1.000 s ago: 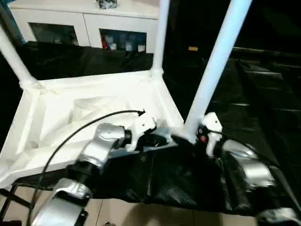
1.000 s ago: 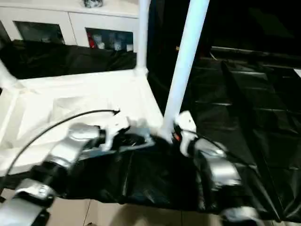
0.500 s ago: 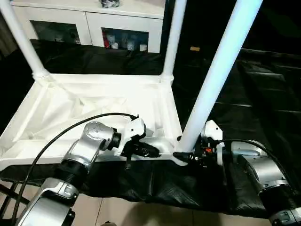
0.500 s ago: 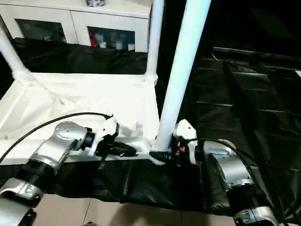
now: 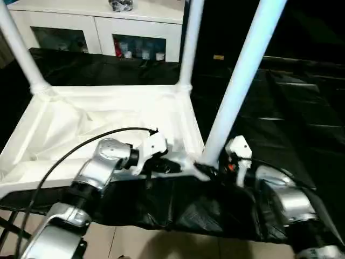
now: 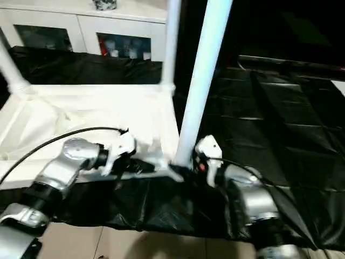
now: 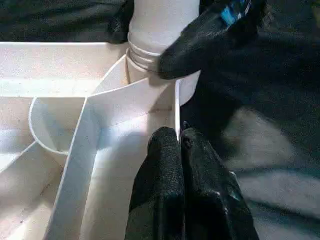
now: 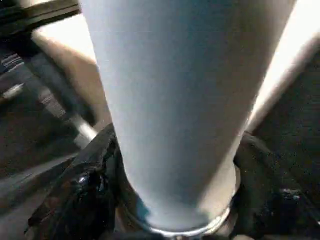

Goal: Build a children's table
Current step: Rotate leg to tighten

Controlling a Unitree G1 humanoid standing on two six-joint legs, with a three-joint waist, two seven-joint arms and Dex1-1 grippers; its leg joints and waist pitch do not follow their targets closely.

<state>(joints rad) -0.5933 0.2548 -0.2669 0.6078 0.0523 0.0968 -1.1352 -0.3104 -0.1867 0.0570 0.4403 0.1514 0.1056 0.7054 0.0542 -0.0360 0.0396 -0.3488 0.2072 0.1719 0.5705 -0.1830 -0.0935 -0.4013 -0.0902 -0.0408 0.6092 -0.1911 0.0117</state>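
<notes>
1. The right gripper [image 8: 170, 200] has its two black fingers [image 8: 82, 190] set either side of the base of the near white tapered plastic tube leg [image 5: 237, 89], clasping it just above the ridged collar.
2. The left gripper [image 7: 175, 145] is pinched shut on the near rim wall of the white rectangular plastic table top [image 5: 108, 116], close beside that corner.
3. The top lies ribbed side up on a black-covered surface [image 5: 302, 108], and the gripped leg rises steeply from its near right corner socket, leaning slightly right.
4. Two further white legs [image 5: 190, 43] stand in the far corners.
5. The leg's long axis runs up from the right gripper, so seating or twisting it probably falls to that arm while the left steadies the top.
</notes>
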